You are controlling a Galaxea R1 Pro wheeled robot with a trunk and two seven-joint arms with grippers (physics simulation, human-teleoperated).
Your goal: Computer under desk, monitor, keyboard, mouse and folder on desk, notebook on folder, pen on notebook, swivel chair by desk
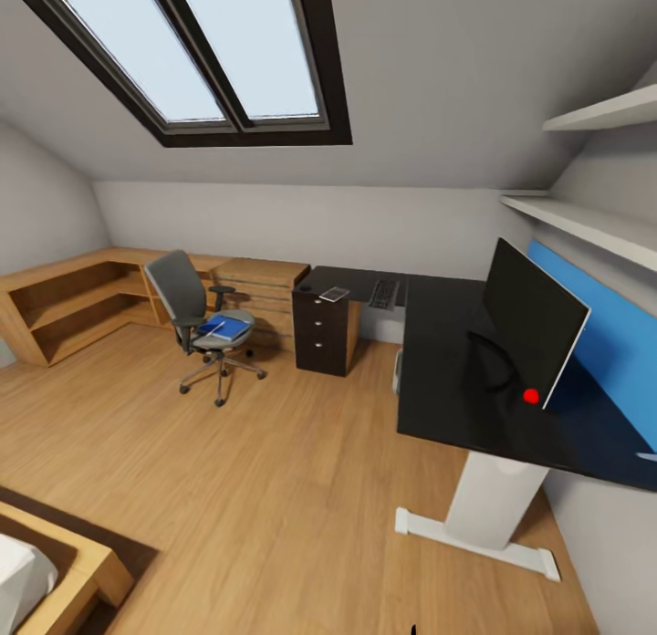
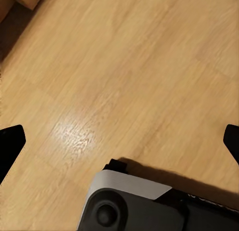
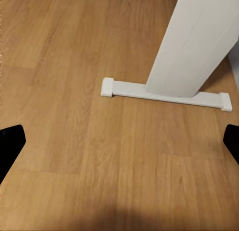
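Observation:
The black L-shaped desk [image 1: 447, 379] runs along the right wall on a white leg [image 1: 497, 498]. The monitor [image 1: 534, 329] stands on it near the wall. On the desk's far wing lie the keyboard [image 1: 383, 293] and the small grey notebook [image 1: 334, 294]. A sliver of the light grey computer [image 1: 398, 370] shows under the desk. The grey swivel chair [image 1: 196, 320] stands apart to the left, with the blue folder [image 1: 228, 327] on its seat. My left gripper [image 2: 119, 141] and right gripper [image 3: 119, 141] both hang open over bare wooden floor. Mouse and pen are too small to tell.
Black drawers [image 1: 321, 334] stand under the desk's far end. Light wooden cabinets [image 1: 82, 297] line the back left wall. A bed corner [image 1: 55, 571] is at front left. The desk's white foot [image 3: 164, 94] lies ahead of my right gripper, and my base [image 2: 139, 206] is below the left.

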